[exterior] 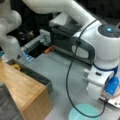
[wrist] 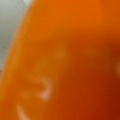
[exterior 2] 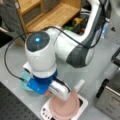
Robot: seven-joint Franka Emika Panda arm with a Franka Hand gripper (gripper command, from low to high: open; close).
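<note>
Gripper [exterior 2: 51, 93]: low over round pink pan [exterior 2: 65, 107] on white hot plate; jaw state cannot be told. Orange object [wrist: 65, 65]: fills wrist view. Round teal plate [exterior: 83, 113]: nearby.

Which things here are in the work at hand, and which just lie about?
In hand:
- smooth orange object filling the wrist view
- round pink pan on a white hot plate

Lying about:
- round teal plate
- wooden shelf
- grey metal appliance

Orange object [wrist: 65, 62] fills wrist view: smooth, glossy. Shelf [exterior 2: 50, 15] bare wood. Arm shell [exterior: 107, 47] glossy white plastic. Tabletop [exterior: 62, 70] matt grey.
</note>
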